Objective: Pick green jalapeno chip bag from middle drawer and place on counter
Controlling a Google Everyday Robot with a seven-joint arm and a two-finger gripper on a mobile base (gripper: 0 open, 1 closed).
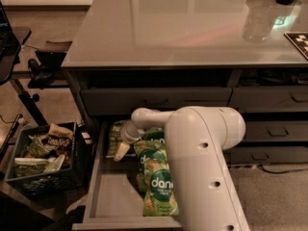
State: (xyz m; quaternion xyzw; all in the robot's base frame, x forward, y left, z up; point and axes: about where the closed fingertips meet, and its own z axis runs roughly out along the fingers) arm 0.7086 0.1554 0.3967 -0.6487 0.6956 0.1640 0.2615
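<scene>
The middle drawer stands pulled open below the counter. The dull green jalapeno chip bag lies flat at the drawer's back left, partly hidden by my arm. My gripper reaches down into the drawer and sits at the bag's near right edge, right over it. Three bright green "dang" bags lie in a row along the drawer's middle, just right of the gripper. My white arm covers the drawer's right side.
A black crate full of snack packs stands on the floor left of the drawer. Narrow grey drawers with dark handles are at the right. A clear container and a checkered board sit on the counter's far right.
</scene>
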